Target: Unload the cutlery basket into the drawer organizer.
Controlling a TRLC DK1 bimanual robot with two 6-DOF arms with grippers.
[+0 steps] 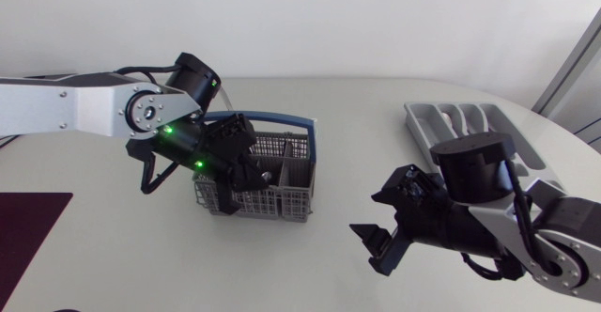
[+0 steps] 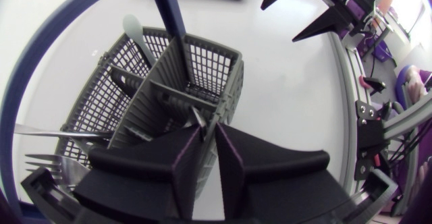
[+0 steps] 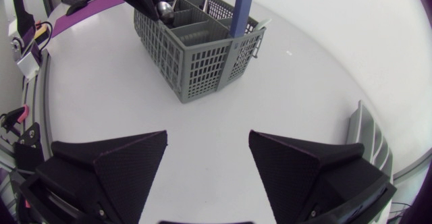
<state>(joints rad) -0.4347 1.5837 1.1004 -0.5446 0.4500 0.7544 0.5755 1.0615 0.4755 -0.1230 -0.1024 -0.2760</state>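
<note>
White table (image 1: pixel 357 124); left fingers (image 2: pixel 185 170) tight on cutlery handle (image 2: pixel 198 118) in basket (image 2: pixel 214 61); right fingers (image 3: pixel 128 163) apart

White rounded table (image 1: pixel 357 133), grey mesh cutlery basket (image 1: pixel 291 197) with a blue handle standing left of its middle, grey drawer organizer (image 1: pixel 414 119) near the far right edge, dark maroon mat (image 1: pixel 28 227) at the near left

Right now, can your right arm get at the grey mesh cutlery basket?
Likely yes: the right gripper, fingers open, faces the grey mesh cutlery basket with only white table between them; the left gripper occupies its far side.
</note>
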